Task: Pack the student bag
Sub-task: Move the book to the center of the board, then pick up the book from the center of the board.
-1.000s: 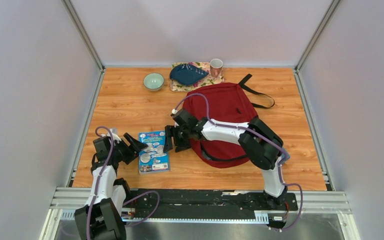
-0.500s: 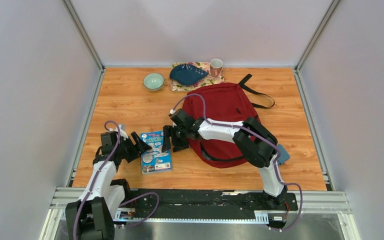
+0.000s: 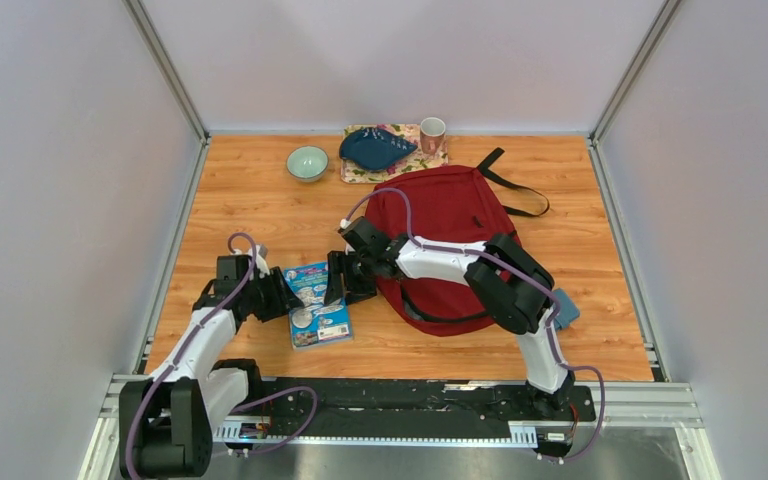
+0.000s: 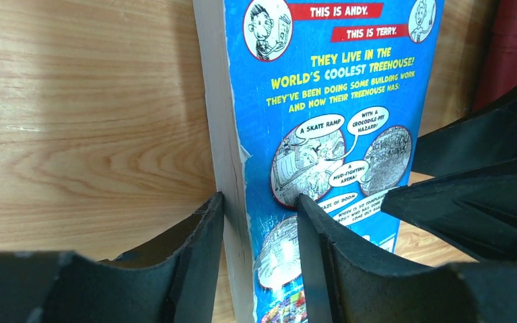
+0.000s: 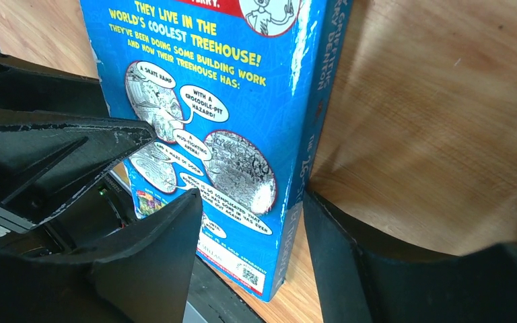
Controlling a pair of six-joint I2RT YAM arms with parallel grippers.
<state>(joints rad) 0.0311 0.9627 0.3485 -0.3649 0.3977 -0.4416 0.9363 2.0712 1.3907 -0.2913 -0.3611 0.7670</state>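
The book [image 3: 318, 305] lies on the surface [image 3: 240, 210] just left of the red bag [image 3: 447, 215], the right hand [image 3: 337, 288] open against its spine, likely as a stop, while the left hand [image 3: 288, 300] straddles its page edge, clenched or not I cannot tell.

My left claw [image 4: 259, 200] is matt plastic; the book [image 4: 336, 134] has a glossy paper cover, scuffed along one edge; desk [image 4: 74, 121] smooth wood; bag [image 3: 460, 205] matt cloth.
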